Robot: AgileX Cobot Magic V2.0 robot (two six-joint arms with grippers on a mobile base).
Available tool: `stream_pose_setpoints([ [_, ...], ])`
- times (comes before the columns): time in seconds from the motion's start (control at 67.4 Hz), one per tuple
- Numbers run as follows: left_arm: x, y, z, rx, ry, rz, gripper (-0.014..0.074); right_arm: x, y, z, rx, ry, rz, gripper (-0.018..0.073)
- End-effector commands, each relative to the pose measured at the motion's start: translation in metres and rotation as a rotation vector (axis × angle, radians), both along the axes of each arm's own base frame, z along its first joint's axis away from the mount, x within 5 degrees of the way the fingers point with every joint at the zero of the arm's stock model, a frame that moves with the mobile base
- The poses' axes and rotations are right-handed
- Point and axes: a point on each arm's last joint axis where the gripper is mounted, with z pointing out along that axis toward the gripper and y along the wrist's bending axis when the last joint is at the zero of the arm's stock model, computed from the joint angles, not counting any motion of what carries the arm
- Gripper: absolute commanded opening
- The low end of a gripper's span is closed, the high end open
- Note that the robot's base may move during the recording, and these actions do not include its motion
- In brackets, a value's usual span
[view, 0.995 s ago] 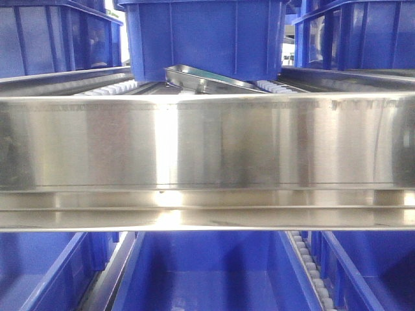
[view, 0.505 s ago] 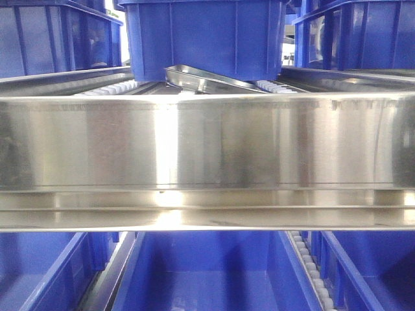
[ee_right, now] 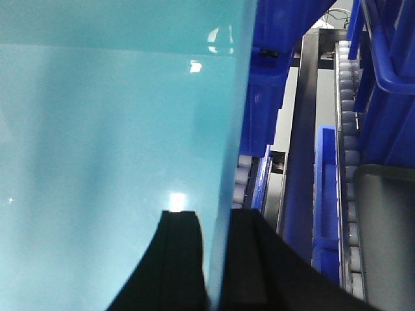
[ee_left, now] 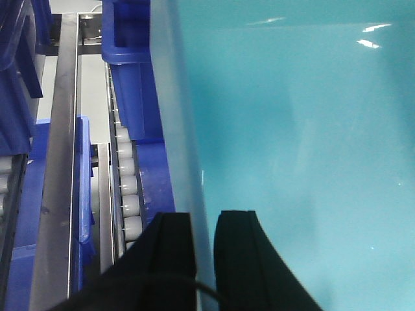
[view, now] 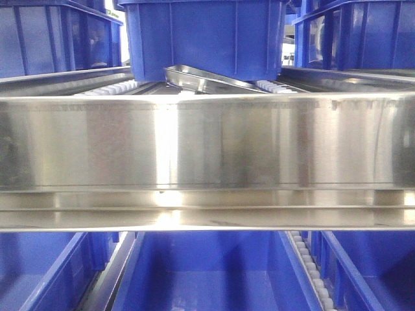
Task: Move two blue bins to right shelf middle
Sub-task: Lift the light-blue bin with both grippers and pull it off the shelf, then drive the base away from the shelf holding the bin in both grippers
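A blue bin (view: 204,39) sits in the middle of the front view, its base just above the roller track behind the steel rail. My left gripper (ee_left: 204,217) is shut on another bin's left wall (ee_left: 175,129), one black finger inside and one outside. My right gripper (ee_right: 217,217) is shut on that other bin's right wall (ee_right: 238,129) in the same way. The bin's inside looks teal in both wrist views (ee_left: 292,129) (ee_right: 117,116). A second bin for the task cannot be told apart from the others around.
A wide steel shelf rail (view: 207,142) crosses the front view. Other blue bins stand at upper left (view: 52,39) and upper right (view: 356,32), and more lie on the level below (view: 207,272). White rollers (ee_left: 126,188) (ee_right: 350,116) run beside the middle bin.
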Motion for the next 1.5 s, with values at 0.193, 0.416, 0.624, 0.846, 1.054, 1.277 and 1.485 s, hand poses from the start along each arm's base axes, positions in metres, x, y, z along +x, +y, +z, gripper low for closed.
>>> stream_pose_setpoints([
  [0.193,-0.0091,-0.0024,0.015,-0.065,-0.06,-0.04,-0.0111,-0.0007,-0.0022,0.0111,0.018,-0.086,-0.004,-0.0151],
  [0.416,-0.0091,-0.0024,0.015,-0.065,-0.06,-0.04,-0.0111,-0.0007,-0.0022,0.0111,0.018,-0.086,-0.004,-0.0151],
  [0.624,-0.0091,-0.0024,0.015,-0.065,-0.06,-0.04,-0.0111,-0.0007,-0.0022,0.0111,0.018,-0.086,-0.004,-0.0151],
  [0.846,-0.0091,-0.0024,0.015,-0.065,-0.06,-0.04,-0.0111,-0.0007,-0.0022,0.0111,0.018,-0.086,-0.004,-0.0151],
  [1.054,-0.0091,-0.0024,0.015,-0.065,-0.06,-0.04,-0.0111,-0.0007,-0.0022,0.0111,0.018,-0.086,-0.004,-0.0151],
  [1.277,-0.0091,-0.0024,0.015,-0.065,-0.06,-0.04,-0.0111,-0.0007,-0.0022,0.0111,0.018,-0.086,-0.004,-0.0151],
  [1.485,-0.0091,-0.0025,0.0152,-0.066,-0.062,-0.04,-0.0111,-0.0006,-0.0022,0.0112,0.019,-0.088,-0.004,-0.0151],
])
